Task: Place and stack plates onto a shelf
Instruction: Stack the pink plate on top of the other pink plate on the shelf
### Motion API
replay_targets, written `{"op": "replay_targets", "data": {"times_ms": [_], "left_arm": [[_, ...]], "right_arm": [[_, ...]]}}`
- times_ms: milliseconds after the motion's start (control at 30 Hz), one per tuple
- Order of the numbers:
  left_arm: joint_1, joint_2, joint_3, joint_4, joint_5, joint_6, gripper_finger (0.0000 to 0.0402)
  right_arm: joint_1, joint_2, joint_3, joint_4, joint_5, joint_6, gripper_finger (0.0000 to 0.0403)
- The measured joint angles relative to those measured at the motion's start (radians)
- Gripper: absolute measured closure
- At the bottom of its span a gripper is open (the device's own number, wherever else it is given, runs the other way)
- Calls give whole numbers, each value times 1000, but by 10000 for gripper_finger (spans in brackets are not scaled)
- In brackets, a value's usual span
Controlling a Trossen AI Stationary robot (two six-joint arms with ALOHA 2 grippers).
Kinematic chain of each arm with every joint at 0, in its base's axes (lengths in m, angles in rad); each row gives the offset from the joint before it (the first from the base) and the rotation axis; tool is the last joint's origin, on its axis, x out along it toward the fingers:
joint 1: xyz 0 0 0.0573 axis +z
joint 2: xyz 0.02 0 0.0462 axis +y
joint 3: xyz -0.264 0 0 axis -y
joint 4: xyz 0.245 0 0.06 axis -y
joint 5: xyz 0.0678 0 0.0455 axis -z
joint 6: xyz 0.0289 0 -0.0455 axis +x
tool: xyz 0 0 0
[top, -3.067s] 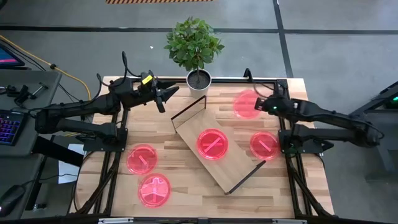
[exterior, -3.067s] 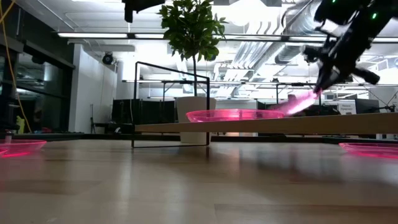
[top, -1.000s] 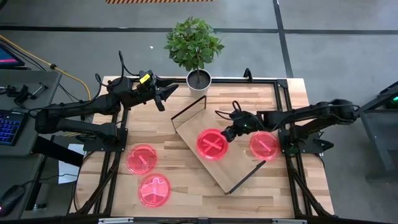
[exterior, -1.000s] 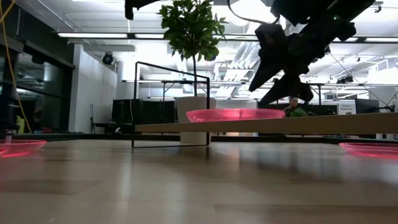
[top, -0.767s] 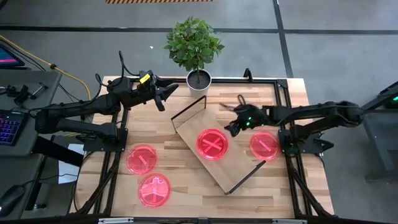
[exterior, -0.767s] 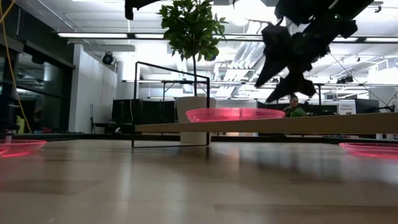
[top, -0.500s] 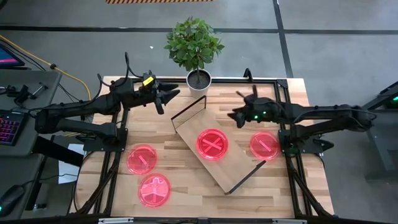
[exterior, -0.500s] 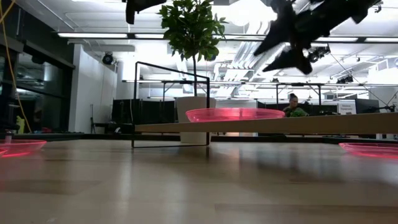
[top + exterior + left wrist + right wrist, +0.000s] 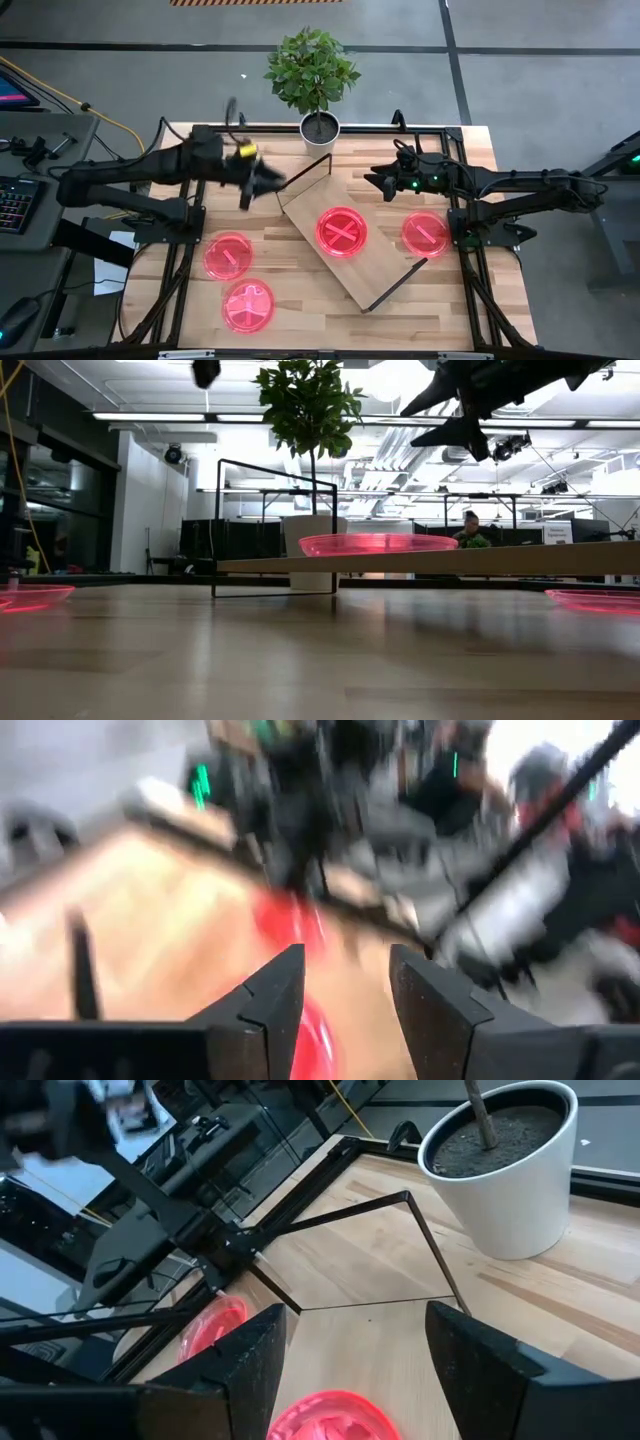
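Observation:
The shelf (image 9: 385, 268) lies slantwise on the table's middle, with a black wire frame (image 9: 305, 175) at its far end. One pink plate (image 9: 341, 232) rests on the board; whether another lies beneath it I cannot tell. Another plate (image 9: 425, 234) lies flat on the table to the shelf's right. Two more plates (image 9: 228, 255), (image 9: 247, 305) lie at the near left. My right gripper (image 9: 372, 185) hangs open, high above the table, right of the shelf's far end (image 9: 415, 425). My left gripper (image 9: 262, 188) is open in the air just left of the wire frame (image 9: 345, 1005).
A potted plant in a white pot (image 9: 320, 127) stands at the table's far edge, just behind the shelf. A black metal frame (image 9: 465, 140) runs round the tabletop. Bare wood shows between the left plates and the shelf.
My right gripper has drawn away from the plate on the shelf, rising and going toward the far edge. The plate stays on the board. My left gripper has swung from the far left toward the near edge and the shelf's wire frame.

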Motion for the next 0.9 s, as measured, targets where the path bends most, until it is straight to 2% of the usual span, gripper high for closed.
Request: {"op": "replay_targets", "data": {"times_ms": [100, 200, 300, 400, 567, 733, 800, 900], "left_arm": [[-125, -2, 54, -225, 1, -56, 272], [-272, -2, 43, -389, -16, -142, 277], [-410, -1, -27, -438, -62, -198, 280], [-505, 0, -124, -441, -116, -170, 280], [-523, 43, -237, -435, -145, 70, 280], [-494, 158, -260, -434, -148, 237, 280], [-480, 212, -260, -428, -152, 198, 280], [-468, 280, -260, -434, -152, -39, 280]], "right_arm": [[0, 0, 0, 0, 0, 0, 178], [0, 0, 0, 0, 0, 0, 178], [0, 0, 0, -1, 0, -3, 178], [0, 0, 0, -1, 1, -4, 178], [0, 0, 0, -2, 17, -12, 178], [0, 1, 0, -14, 19, -12, 178], [0, 2, 0, -25, 19, 0, 178], [0, 2, 0, -43, 20, 1, 178]]}}
